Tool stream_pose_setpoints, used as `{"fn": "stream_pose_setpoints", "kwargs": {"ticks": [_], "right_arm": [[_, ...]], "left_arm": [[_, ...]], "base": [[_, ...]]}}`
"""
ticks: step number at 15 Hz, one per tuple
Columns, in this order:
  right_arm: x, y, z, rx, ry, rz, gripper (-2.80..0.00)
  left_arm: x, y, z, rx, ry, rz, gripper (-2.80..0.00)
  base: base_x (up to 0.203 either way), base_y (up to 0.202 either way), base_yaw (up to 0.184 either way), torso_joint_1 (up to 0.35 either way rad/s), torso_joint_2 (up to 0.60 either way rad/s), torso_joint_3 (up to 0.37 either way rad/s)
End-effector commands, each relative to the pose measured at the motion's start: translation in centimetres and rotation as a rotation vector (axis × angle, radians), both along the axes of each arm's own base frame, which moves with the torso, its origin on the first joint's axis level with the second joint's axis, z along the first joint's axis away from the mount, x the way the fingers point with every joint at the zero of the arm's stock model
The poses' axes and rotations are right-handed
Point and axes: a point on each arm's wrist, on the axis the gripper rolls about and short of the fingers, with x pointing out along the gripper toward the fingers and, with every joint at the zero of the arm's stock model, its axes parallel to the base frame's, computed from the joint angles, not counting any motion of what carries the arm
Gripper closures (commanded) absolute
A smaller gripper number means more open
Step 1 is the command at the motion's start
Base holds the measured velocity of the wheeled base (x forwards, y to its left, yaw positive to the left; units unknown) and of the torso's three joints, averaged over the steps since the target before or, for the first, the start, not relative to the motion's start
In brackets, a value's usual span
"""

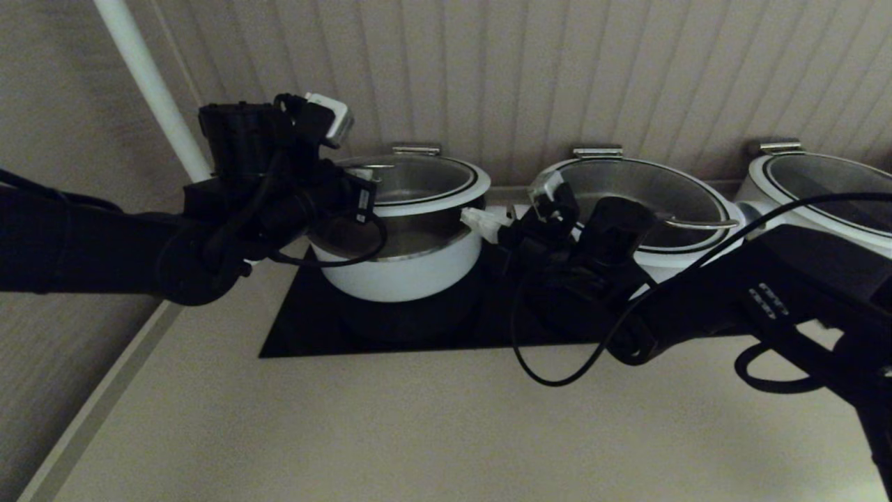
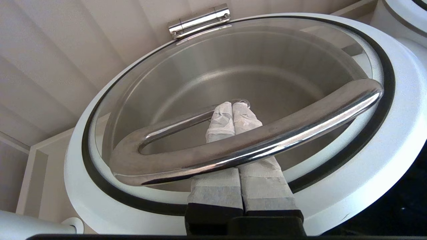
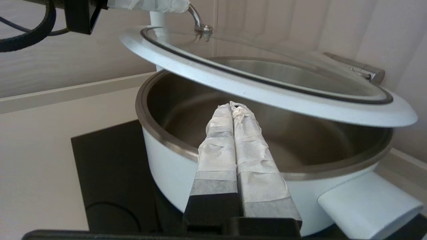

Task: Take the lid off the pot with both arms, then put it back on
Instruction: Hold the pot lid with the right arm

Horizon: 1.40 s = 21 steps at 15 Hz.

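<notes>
The white pot [image 1: 404, 268] stands on the black hob. Its glass lid [image 1: 418, 183] is raised and tilted above it, with a gap to the pot's steel rim [image 3: 156, 133] in the right wrist view. My left gripper [image 2: 232, 106] is shut. Its fingers run under the steel loop handle [image 2: 233, 146], which lies across them. My right gripper [image 3: 232, 107] is shut and empty at the pot's right side [image 1: 481, 222]. Its tips point into the gap just below the lid's white rim [image 3: 267, 96]. I cannot tell whether they touch it.
Two wider white pots with lids [image 1: 641, 202] [image 1: 822, 188] stand to the right along the panelled wall. The black hob [image 1: 306, 328] is set in a beige counter. A white pipe [image 1: 150, 84] rises at the back left. Loose black cables hang from both arms.
</notes>
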Motion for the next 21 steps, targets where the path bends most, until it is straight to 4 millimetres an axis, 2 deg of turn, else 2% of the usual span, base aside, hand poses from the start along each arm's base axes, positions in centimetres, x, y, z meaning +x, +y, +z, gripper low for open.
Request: {"fn": "stream_pose_setpoints", "kwargs": {"ticks": [1, 8, 21], "right_arm": [[0.0, 0.5, 0.0, 0.005, -0.012, 0.012, 0.00], [0.1, 2.2, -0.8, 0.007, -0.016, 0.043, 0.00], [1.8, 3.0, -0.3, 0.041, -0.039, -0.011, 0.00]], "left_arm": [[0.0, 0.0, 0.0, 0.000, -0.004, 0.000, 0.00], [0.0, 0.0, 0.1, -0.002, -0.007, -0.001, 0.00], [-0.3, 0.0, 0.5, -0.003, -0.018, -0.001, 0.00]], "base": [[0.000, 0.000, 0.000, 0.000, 0.00, 0.000], [0.000, 0.000, 0.000, 0.000, 0.00, 0.000], [0.000, 0.000, 0.000, 0.000, 0.00, 0.000]]}}
